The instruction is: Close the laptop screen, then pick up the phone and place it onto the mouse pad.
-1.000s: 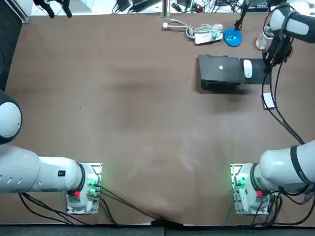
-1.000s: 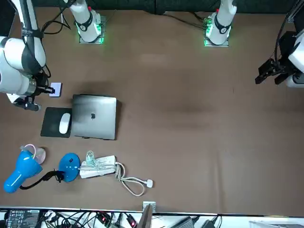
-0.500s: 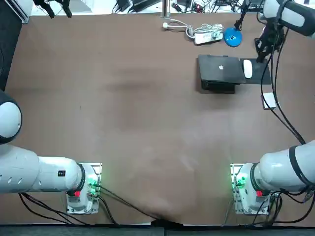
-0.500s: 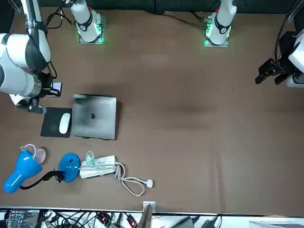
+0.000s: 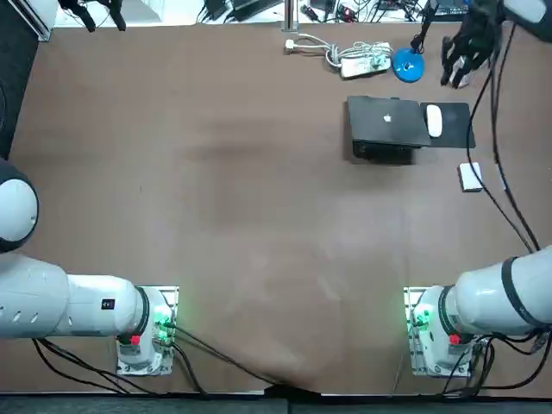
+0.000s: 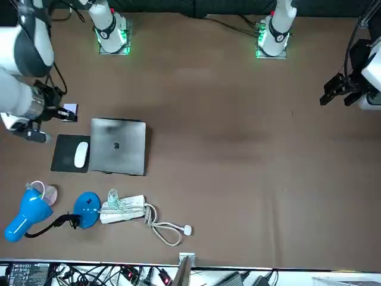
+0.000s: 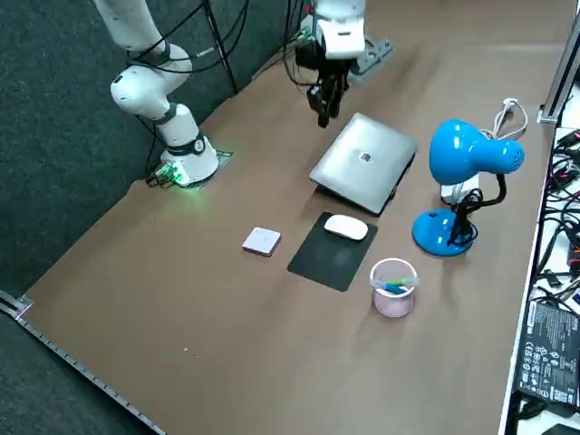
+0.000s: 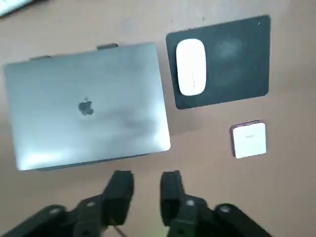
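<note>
Brown tabletop (image 5: pixel 216 172). Top view: laptop (image 5: pixel 387 121) lid down. The phone (image 5: pixel 470 176) lies on bare tabletop near the mouse pad (image 5: pixel 455 131), not touching it. Right side view: right pincer (image 7: pixel 323 116) hangs raised near the laptop. Wrist view: fingers (image 8: pixel 121 190) narrowly apart, holding nothing.

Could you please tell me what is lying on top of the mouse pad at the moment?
Only a white mouse sits on the mouse pad, hiding the patch beneath; the rest is bare. The phone lies on the table, apart. The right pincer hovers open near the laptop.
</note>
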Tool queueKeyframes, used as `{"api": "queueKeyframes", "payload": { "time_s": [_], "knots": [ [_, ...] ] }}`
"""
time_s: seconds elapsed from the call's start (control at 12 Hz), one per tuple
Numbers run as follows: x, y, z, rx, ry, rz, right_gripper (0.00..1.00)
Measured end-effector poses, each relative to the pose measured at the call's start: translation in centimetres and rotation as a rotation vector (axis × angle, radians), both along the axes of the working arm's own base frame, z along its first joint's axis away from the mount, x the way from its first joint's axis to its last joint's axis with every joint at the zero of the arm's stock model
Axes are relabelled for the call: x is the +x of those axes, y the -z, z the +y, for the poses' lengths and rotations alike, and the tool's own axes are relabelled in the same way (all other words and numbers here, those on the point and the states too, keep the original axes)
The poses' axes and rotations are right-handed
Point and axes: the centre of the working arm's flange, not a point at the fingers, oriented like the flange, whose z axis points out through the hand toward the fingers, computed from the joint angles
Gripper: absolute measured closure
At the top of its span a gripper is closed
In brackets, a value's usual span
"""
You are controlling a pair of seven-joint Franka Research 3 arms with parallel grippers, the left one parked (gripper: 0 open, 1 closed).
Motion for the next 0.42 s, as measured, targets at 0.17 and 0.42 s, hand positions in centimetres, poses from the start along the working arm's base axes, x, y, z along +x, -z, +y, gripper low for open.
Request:
{"api": "queueKeyframes", "payload": {
  "time_s": [0.17,0.42],
  "knots": [
    [0.3,-3.3,-0.3,0.005,0.009,-0.034,0.39],
    [0.2,-8.2,-0.6,0.003,0.013,-0.112,0.04]
  ]
}}
